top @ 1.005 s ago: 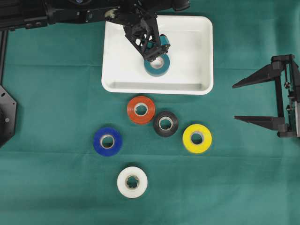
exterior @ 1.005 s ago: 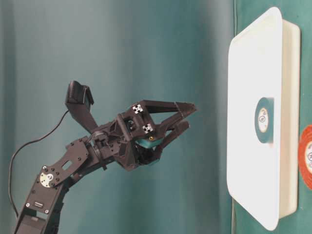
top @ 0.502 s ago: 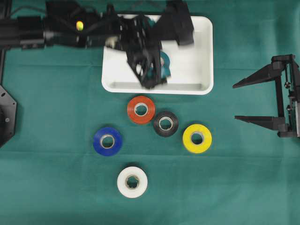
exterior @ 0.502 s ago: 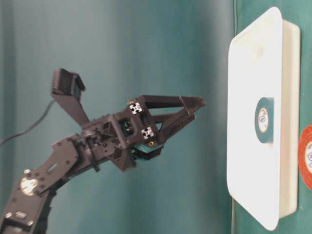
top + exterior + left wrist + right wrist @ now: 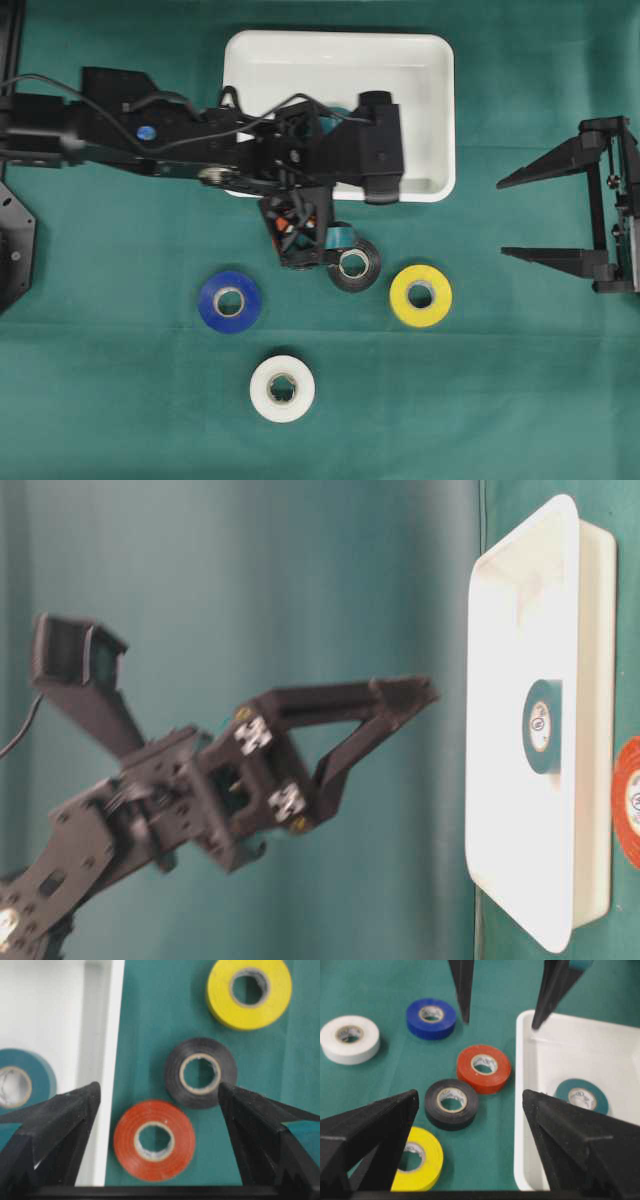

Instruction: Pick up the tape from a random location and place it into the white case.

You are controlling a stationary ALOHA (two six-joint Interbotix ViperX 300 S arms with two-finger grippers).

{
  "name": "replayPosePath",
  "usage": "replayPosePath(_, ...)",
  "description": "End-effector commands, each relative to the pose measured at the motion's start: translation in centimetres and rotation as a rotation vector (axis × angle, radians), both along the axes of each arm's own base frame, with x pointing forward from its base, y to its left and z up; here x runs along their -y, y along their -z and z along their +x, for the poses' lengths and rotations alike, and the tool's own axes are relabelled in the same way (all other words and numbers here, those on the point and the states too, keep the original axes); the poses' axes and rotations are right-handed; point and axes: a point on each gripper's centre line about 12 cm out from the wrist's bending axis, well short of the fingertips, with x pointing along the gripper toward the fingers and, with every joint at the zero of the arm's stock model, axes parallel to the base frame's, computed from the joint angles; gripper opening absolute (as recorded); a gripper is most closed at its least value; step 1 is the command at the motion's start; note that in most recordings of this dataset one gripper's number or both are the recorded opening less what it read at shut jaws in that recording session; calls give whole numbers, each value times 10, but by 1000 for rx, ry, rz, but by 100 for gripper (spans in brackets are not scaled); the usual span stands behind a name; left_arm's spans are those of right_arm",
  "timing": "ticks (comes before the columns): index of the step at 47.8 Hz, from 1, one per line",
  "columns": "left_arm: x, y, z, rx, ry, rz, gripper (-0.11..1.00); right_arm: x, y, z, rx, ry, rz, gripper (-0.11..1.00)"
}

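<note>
Plastic, tape and cloth: mostly matt, with a little sheen

The desk (image 5: 520, 400) is covered in green cloth, matt, with faint creases. The white case (image 5: 430, 60) looks like smooth plastic with a soft gloss along its raised rim. The teal roll (image 5: 581, 1095) inside it, and the red roll (image 5: 154, 1139), black roll (image 5: 200, 1072), yellow roll (image 5: 249, 991), blue roll (image 5: 229, 301) and white roll (image 5: 282, 388) on the cloth, have smooth, slightly shiny sides around dull, paper-like cores. The fingers (image 5: 57, 1120) of the left gripper (image 5: 157, 1105) are matt black plastic with a finely layered surface; those of the right gripper (image 5: 470, 1110) look alike.
</note>
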Motion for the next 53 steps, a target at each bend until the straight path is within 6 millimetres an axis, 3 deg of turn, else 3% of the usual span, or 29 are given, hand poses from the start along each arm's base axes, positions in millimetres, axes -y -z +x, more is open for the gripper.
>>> replayPosePath(1, 2, -29, -11, 76, 4, 7, 91, 0, -13, 3, 31, 2, 3, 92)
replayPosePath(20, 7, -70, -79, 317, 7, 19, 91, 0, -19, 1, 46, 3, 3, 92)
replayPosePath(45, 13, -91, -192, 545, 9, 31, 91, 0, -29, 3, 68, 1, 3, 92)
replayPosePath(53, 15, -88, -226, 602, 9, 35, 91, 0, -29, 3, 71, 3, 3, 92)
